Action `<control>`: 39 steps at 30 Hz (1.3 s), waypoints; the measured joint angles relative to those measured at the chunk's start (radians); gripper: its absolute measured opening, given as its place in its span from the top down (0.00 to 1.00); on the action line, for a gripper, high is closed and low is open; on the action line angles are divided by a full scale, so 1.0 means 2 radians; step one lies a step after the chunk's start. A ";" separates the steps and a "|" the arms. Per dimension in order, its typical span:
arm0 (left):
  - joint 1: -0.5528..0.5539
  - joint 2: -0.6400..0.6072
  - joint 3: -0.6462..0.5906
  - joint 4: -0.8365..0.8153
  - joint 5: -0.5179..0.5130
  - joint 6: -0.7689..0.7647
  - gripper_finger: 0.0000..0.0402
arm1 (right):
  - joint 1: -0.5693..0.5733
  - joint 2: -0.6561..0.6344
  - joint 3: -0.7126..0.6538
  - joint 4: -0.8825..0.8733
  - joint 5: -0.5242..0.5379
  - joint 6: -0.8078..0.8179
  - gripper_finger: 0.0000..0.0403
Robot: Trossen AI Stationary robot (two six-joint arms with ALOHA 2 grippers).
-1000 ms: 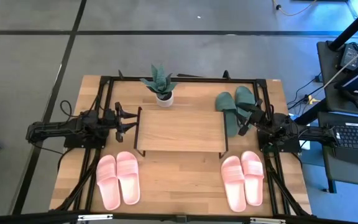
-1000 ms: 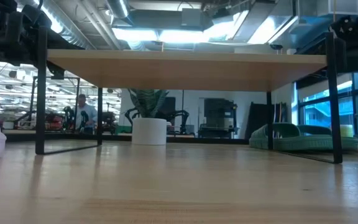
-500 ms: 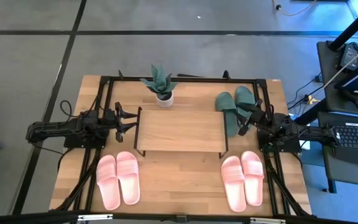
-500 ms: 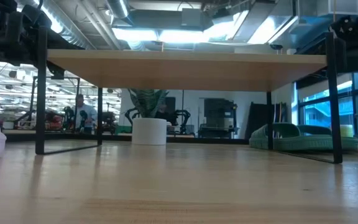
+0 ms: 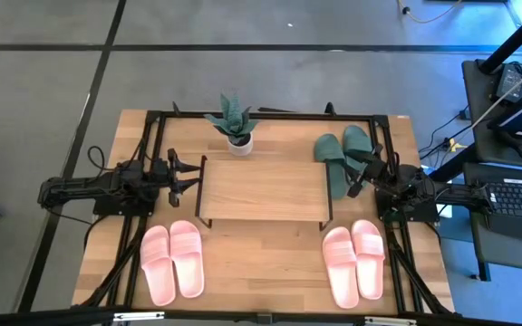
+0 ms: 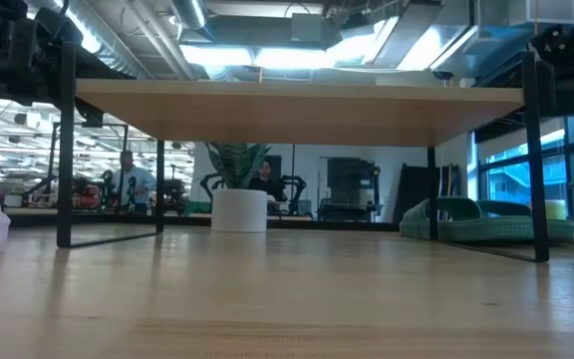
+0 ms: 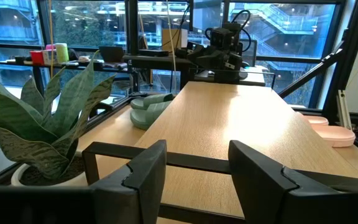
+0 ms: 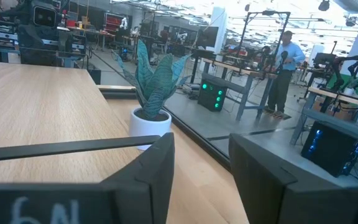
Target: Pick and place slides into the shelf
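The shelf stands mid-table on its black wire legs, its wooden top board bare; it also shows in the low view. The dark green slides lie on the table at the shelf's far right corner. One pink pair lies near left, the other near right. My left gripper is open and empty at the shelf's left end, my right gripper open and empty at its right end, over the green pair.
A potted plant in a white pot stands just beyond the shelf's far edge. Black frame rails run along the table's left, right and far sides. People show in the room beyond the table.
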 joint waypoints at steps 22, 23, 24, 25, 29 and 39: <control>0.000 0.000 0.000 0.000 0.000 0.000 0.59 | 0.000 0.000 0.000 0.000 0.000 0.000 0.62; 0.000 0.000 0.000 0.000 0.000 0.000 0.59 | 0.000 0.000 0.000 0.000 0.000 0.000 0.62; 0.000 0.000 0.000 0.000 0.000 0.000 0.59 | 0.000 0.000 0.000 0.000 0.000 0.000 0.62; 0.000 0.000 0.000 0.000 0.000 0.000 0.59 | 0.000 0.000 0.000 0.000 0.000 0.000 0.62; 0.000 0.000 0.000 0.000 0.000 0.000 0.59 | 0.000 0.000 0.000 0.001 0.000 0.000 0.62; 0.000 0.000 0.000 0.000 0.000 0.000 0.59 | 0.000 0.000 0.000 0.016 0.000 -0.001 0.62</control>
